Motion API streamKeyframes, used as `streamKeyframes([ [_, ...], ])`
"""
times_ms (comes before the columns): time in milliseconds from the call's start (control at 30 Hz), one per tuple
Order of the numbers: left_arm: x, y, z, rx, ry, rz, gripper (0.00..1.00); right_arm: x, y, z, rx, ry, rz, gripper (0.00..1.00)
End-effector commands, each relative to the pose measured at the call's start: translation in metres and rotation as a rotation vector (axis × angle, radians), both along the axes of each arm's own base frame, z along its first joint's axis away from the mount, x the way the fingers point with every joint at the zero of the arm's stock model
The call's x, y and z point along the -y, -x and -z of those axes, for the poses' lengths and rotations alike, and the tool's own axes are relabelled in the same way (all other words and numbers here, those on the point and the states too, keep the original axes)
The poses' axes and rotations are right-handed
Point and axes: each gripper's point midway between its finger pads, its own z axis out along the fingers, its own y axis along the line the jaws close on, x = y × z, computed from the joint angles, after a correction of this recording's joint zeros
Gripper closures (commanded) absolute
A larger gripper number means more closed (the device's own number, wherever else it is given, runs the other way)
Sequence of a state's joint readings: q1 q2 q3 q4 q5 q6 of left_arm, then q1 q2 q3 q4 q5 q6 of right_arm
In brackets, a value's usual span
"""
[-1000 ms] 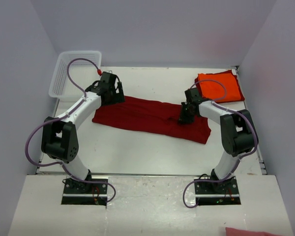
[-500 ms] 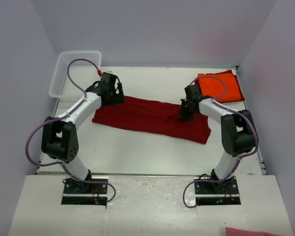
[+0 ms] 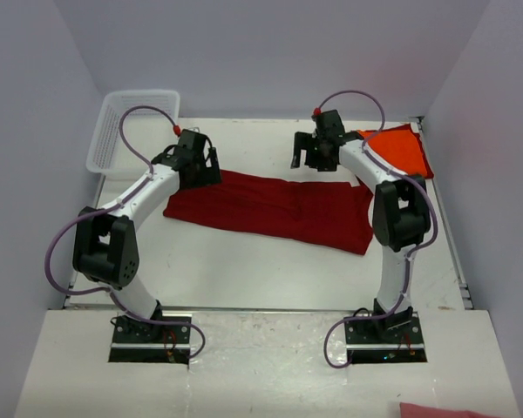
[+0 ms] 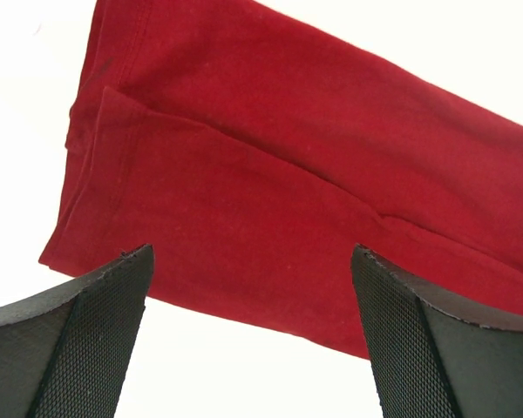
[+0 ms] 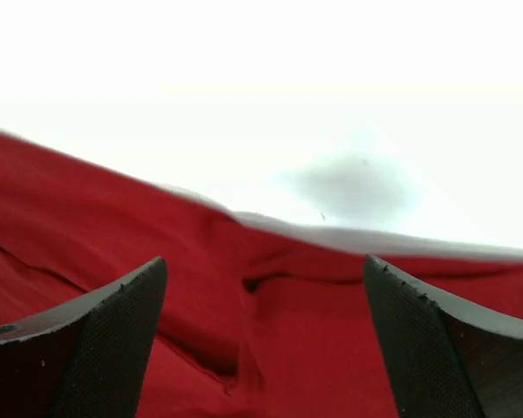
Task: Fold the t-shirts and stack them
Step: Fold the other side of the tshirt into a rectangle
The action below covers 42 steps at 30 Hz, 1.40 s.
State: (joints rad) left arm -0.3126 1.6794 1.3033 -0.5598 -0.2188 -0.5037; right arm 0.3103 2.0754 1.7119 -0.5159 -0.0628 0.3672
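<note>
Near side first: there's a wide bare strip of table [image 3: 261, 279] between the robot and the cloth, so there's plenty of room to pull or flip stuff toward the near edge.

Mid-table, the crimson t-shirt [image 3: 261, 205] lies flat as a long band running left to right, and its right end sits a bit nearer. Looks to me like the lengthwise fold is done but not the crosswise ones, so maybe halfway on this shirt.

The left gripper [image 4: 251, 252] hangs over the band's left end, fingers spread wide and holding nothing. Its wrist cam shows the hem and a layered fold edge right below, so there are clean edges to grab. The right gripper [image 5: 266, 261] is over the shirt's far edge toward the right, also wide and empty. There's a small pucker in the cloth between its fingers and bare white table just past it.

Further back, the orange t-shirt [image 3: 405, 152] sits in the far right corner. It looks folded to a rough square and is partly hidden behind the right arm. What's left, I'd guess, is to fold the crimson one short and stack the two.

The white mesh basket [image 3: 105, 144] is off at the far left corner, apart from both shirts. The side walls are close, so swing room is mostly near and middle.
</note>
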Motion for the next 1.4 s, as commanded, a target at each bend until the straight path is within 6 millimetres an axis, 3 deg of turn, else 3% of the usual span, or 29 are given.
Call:
streamKeyframes([
  [0,0.0,0.0,-0.012,0.046,0.007,0.015,0.07,0.006,0.008,-0.036,0.062,-0.027,-0.034,0.06],
  [133,0.001,0.002,-0.019,0.071,-0.039,0.015,0.07,0.021,0.025,-0.054,0.095,0.028,0.007,0.05],
  [167,0.0,0.002,-0.022,0.084,-0.064,0.013,0.07,0.028,0.038,-0.044,0.07,0.042,0.03,0.05],
  [200,0.007,0.003,-0.024,0.091,-0.068,0.031,0.07,0.031,0.047,-0.06,0.1,0.029,0.037,0.05],
  [300,0.011,0.009,-0.023,0.082,-0.059,0.042,0.08,0.048,0.076,-0.046,0.06,0.062,0.089,0.07],
  [333,0.009,0.01,-0.022,0.083,-0.063,0.033,0.09,0.05,0.085,-0.054,0.073,0.052,0.1,0.12],
  [367,0.007,0.01,-0.019,0.084,-0.073,0.026,0.1,0.052,0.1,-0.039,0.037,0.054,0.099,0.2],
  [400,0.003,0.01,-0.015,0.075,-0.072,0.017,0.12,0.048,0.108,-0.036,0.034,0.04,0.072,0.35],
  [433,0.002,0.011,-0.01,0.059,-0.064,0.015,0.26,0.045,0.115,-0.043,0.058,0.035,0.055,0.95],
  [467,0.005,0.011,-0.003,0.035,-0.032,0.021,0.38,0.05,0.125,-0.033,0.034,0.049,0.071,1.0],
  [500,0.003,0.009,0.0,0.025,-0.008,0.021,0.73,0.052,0.13,-0.032,0.031,0.058,0.077,1.0],
  [533,0.005,0.008,0.004,0.016,0.012,0.025,0.93,0.05,0.136,-0.034,0.033,0.054,0.062,1.0],
  [567,0.009,0.006,0.009,-0.001,0.027,0.033,1.0,0.05,0.143,-0.028,0.012,0.067,0.054,1.0],
  [667,0.024,-0.006,0.009,-0.018,0.067,0.073,1.0,0.049,0.158,-0.019,-0.031,0.082,0.043,1.0],
  [833,0.028,-0.031,0.006,-0.03,0.05,0.083,1.0,0.044,0.175,-0.005,-0.083,0.066,0.047,1.0],
  [933,0.021,-0.029,0.04,-0.123,-0.007,0.064,1.0,0.045,0.181,0.014,-0.135,0.105,0.055,1.0],
  [1033,0.012,-0.026,0.059,-0.164,-0.059,0.047,1.0,0.039,0.184,0.03,-0.169,0.11,0.041,1.0],
  [1300,-0.001,-0.035,0.072,-0.187,-0.08,0.027,1.0,0.027,0.187,0.069,-0.268,0.15,0.041,1.0],
  [1367,-0.01,-0.031,0.086,-0.245,-0.098,0.016,1.0,0.026,0.186,0.073,-0.279,0.159,0.041,1.0],
])
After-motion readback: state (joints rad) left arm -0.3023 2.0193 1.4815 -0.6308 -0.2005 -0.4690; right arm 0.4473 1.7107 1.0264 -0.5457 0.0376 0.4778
